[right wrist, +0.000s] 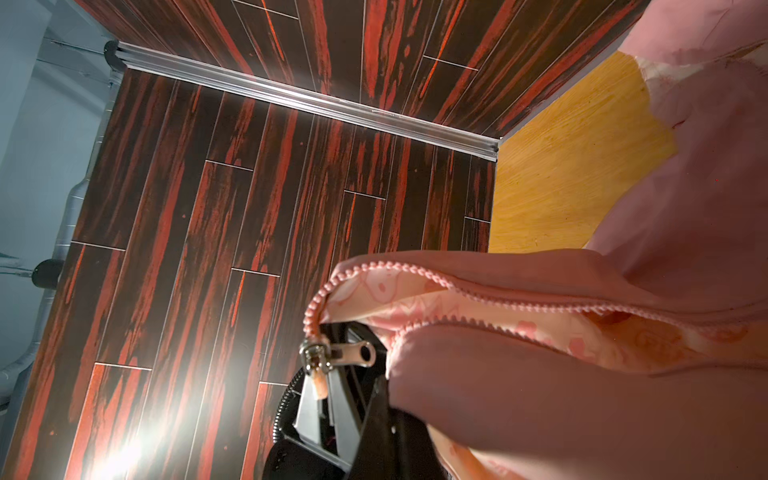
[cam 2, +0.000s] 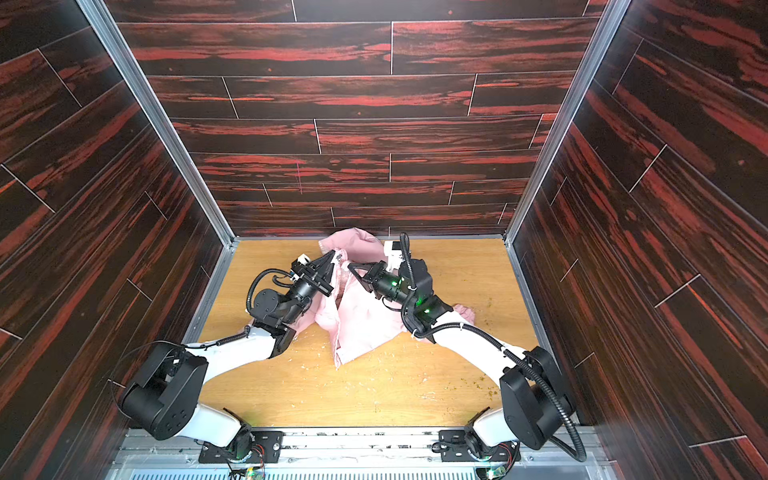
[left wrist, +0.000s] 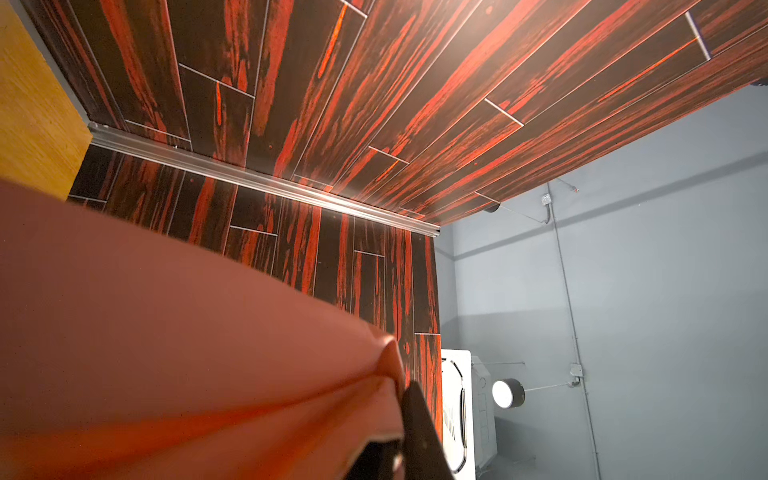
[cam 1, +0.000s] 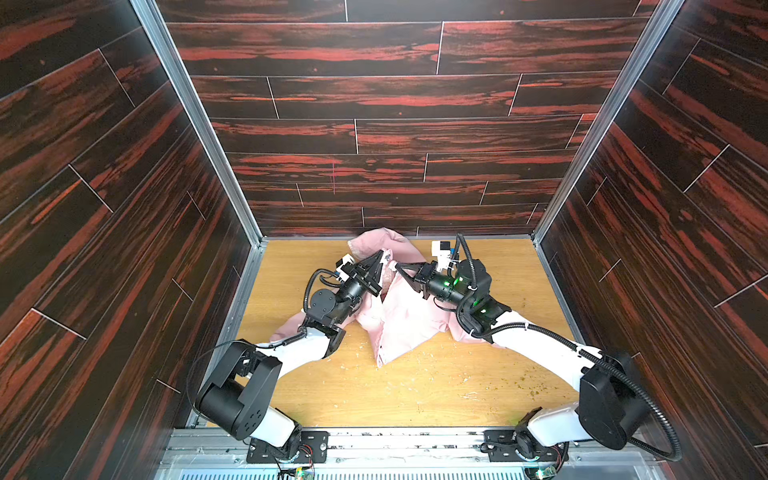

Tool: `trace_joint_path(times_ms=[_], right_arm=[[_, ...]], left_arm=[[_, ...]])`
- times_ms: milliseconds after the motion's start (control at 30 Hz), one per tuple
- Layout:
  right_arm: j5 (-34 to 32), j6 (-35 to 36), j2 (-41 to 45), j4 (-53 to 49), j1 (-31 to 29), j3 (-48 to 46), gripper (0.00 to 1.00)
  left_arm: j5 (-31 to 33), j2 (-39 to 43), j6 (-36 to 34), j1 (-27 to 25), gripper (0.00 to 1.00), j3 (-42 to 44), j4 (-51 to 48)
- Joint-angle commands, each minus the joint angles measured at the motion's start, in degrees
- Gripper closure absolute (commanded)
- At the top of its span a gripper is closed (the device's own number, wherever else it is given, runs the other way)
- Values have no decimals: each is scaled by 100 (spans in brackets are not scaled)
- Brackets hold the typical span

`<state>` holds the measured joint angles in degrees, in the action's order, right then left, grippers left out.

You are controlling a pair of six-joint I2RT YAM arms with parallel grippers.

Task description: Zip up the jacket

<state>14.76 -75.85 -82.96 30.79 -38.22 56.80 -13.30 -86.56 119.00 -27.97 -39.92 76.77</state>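
Observation:
The light-pink jacket point(cam 1: 407, 316) point(cam 2: 361, 320) lies crumpled on the wooden table, front open, in both top views. My left gripper point(cam 1: 380, 254) point(cam 2: 332, 253) is shut on its far edge. In the left wrist view, blurred pink cloth point(left wrist: 166, 332) runs into that gripper point(left wrist: 405, 395). My right gripper point(cam 1: 398, 266) point(cam 2: 350, 265) faces it a short gap away, shut on the other front edge. The right wrist view shows both open rows of pink zipper teeth point(right wrist: 457, 286). The metal slider point(right wrist: 318, 353) hangs at one row's end, right above the left gripper point(right wrist: 320, 390). Pink fabric point(right wrist: 582, 415) is only at the right gripper's fingertips.
The wooden table point(cam 1: 436, 395) carries scattered pale crumbs point(cam 1: 536, 388) towards the front and right. Dark red wood-patterned walls point(cam 1: 374, 124) close in the back and both sides. A metal rail point(cam 1: 395, 444) with both arm bases runs along the front edge.

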Motion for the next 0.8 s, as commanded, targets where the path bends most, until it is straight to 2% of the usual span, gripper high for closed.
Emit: trace_joint_path(times_ms=[0,333,767], right_arm=[[28,103,335,101,26,18,100],[-264,192,604,263,109,55,100],[-189,93,307,393,112,269,100]], left_arm=[[-217,26,554,19,100,-216,400],[-272,-9,576,20,100,-328,393],[-325,-33,607,2,100,-370,398]])
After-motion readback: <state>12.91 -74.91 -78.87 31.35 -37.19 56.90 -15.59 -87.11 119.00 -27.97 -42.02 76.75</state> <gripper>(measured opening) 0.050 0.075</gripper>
